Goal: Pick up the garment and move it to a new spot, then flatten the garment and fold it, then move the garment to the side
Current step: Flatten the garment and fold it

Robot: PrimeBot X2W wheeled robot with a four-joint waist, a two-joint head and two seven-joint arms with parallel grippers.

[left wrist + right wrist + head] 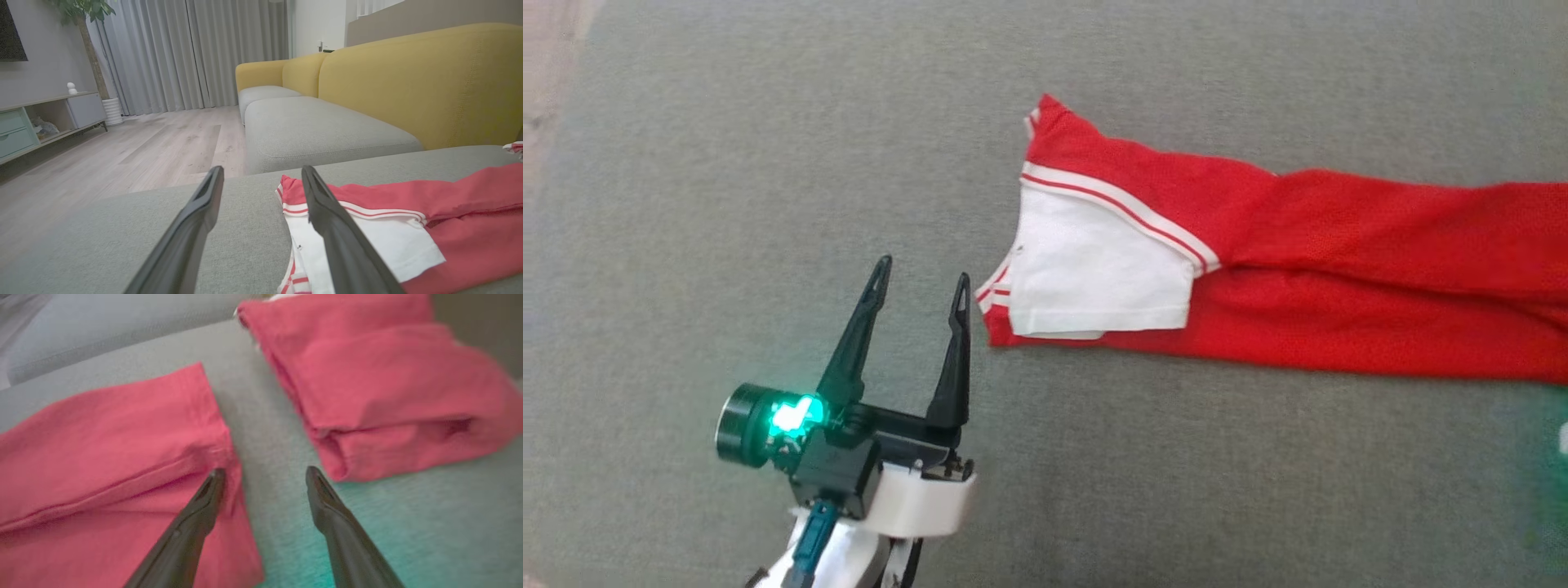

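Observation:
The garment point(1339, 269) is red with a white panel and red-and-white striped trim. It lies stretched out long across the grey cushion point(768, 163), running off the right edge of the head view. My left gripper point(923, 271) stands open and empty just left of the garment's white end, not touching it. In the left wrist view the garment point(449, 196) lies behind and right of the open left gripper point(262, 170). My right gripper point(264, 472) is open, its left finger point(204, 506) over the edge of the garment's red end point(122, 437), holding nothing.
A second folded red cloth point(388, 384) lies on the cushion close to the right of my right gripper. Beyond the cushion stand a yellow sofa back point(408, 81), another grey seat point(318, 126), wooden floor point(143, 143) and a low cabinet point(49, 118).

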